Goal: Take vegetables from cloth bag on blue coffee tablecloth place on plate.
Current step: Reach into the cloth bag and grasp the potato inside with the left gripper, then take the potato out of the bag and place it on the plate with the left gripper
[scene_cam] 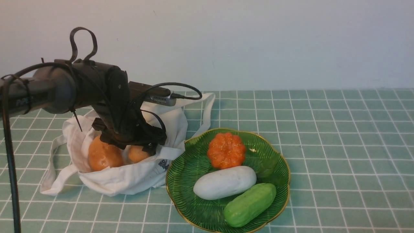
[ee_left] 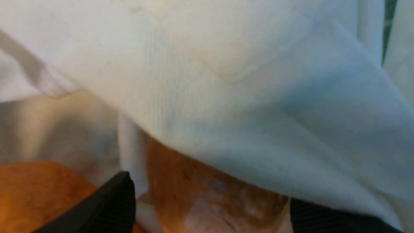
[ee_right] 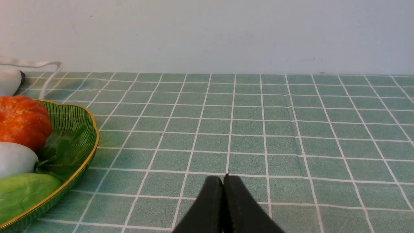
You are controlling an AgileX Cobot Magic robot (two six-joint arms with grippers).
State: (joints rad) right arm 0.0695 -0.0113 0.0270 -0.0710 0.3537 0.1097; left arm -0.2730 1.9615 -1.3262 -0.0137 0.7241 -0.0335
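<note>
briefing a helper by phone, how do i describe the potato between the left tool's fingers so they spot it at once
Find the white cloth bag left of the green plate on the checked tablecloth. Two brown-orange potatoes show in its open mouth. Yours is the right-hand potato, nearer the plate and half hidden under the left tool; the left-hand potato shows larger.

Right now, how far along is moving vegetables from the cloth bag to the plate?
Done: the gold-rimmed green plate holds a ribbed orange pumpkin, a white cucumber-shaped piece and a green one. In hand: the left gripper straddles one brown-orange potato inside the white cloth bag; grip unconfirmed. Remaining: it and the larger potato to plate. Right gripper shut.
</note>
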